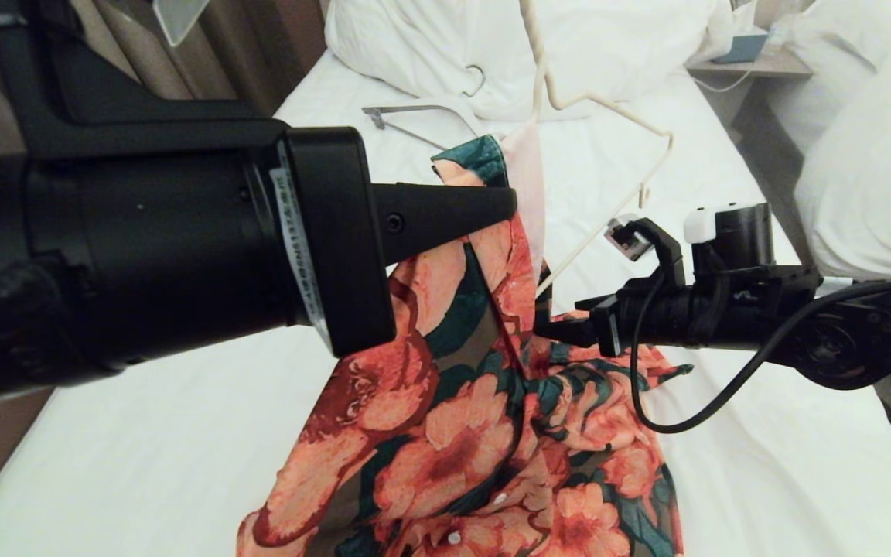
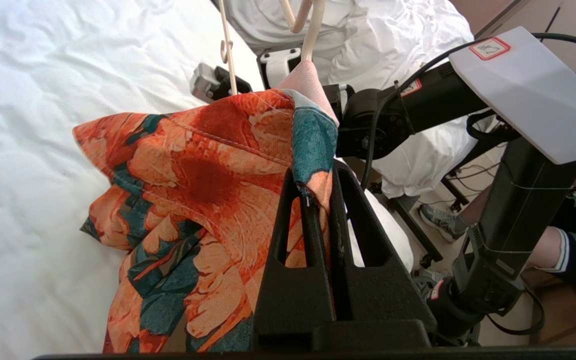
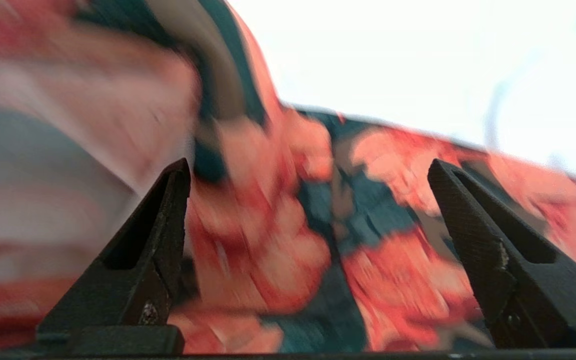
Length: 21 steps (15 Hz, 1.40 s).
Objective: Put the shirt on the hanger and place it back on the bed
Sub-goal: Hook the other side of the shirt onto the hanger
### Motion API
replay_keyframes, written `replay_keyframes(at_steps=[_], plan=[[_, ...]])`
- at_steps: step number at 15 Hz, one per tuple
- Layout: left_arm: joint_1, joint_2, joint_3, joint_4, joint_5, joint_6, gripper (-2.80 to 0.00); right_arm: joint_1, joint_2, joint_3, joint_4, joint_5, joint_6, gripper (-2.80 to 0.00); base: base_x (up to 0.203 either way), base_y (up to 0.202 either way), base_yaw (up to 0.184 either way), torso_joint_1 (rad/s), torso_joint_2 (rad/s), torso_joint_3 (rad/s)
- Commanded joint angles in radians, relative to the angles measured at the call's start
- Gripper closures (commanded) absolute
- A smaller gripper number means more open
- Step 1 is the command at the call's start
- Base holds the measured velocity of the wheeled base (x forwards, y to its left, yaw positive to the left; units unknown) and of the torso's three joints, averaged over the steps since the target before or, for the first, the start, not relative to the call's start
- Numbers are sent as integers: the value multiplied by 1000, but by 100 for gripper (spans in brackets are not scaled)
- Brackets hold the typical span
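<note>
The left gripper [image 1: 509, 210] is reaching in from the left of the head view, its black fingers [image 2: 313, 210] pinched together on a fold of the shirt [image 1: 461, 433] near the collar and lifting that part above the bed [image 1: 144, 433]; the shirt, printed with big coral-orange flowers on dark green and brown, is hanging down from this grip while its lower part is lying spread on the white sheet, small white buttons showing near the bottom edge; the hanger [image 1: 650, 128], a thin cream-white wire one, is sitting tilted with one shoulder tucked inside the lifted fabric and the other shoulder and its hook sticking out bare above the shirt; the right gripper [image 3: 308, 170] is coming in from the right, level with the middle of the shirt, its two fingers spread wide apart and holding nothing, the flowered cloth lying just beyond them in the right wrist view, which is blurred; farther back, a grey-white hanger [image 1: 422, 116] is lying on the sheet near the white pillows [image 1: 608, 46]; a person's leg [image 2: 553, 247] is showing beside the bed.
</note>
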Motion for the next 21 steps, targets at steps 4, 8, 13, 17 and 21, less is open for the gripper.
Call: replay_keyframes(at_steps=[4, 8, 13, 17, 21], plan=[[0, 3, 0, -2, 0, -1, 0, 26, 44, -2, -82, 21, 8, -280, 0, 0, 0, 0, 0, 0], [0, 2, 0, -2, 0, -1, 0, 39, 74, -7, -86, 14, 2, 0, 0, 0, 0, 0, 0, 0], [-1, 3, 2, 0, -4, -1, 0, 28, 70, 0, -124, 10, 48, 0, 0, 0, 0, 0, 0, 0], [-2, 12, -7, 4, -1, -3, 0, -63, 36, 24, -165, 21, 123, 0, 0, 0, 0, 0, 0, 0], [-4, 19, -16, 12, 7, -4, 0, -123, 14, 35, -164, 48, 125, 0, 0, 0, 0, 0, 0, 0]])
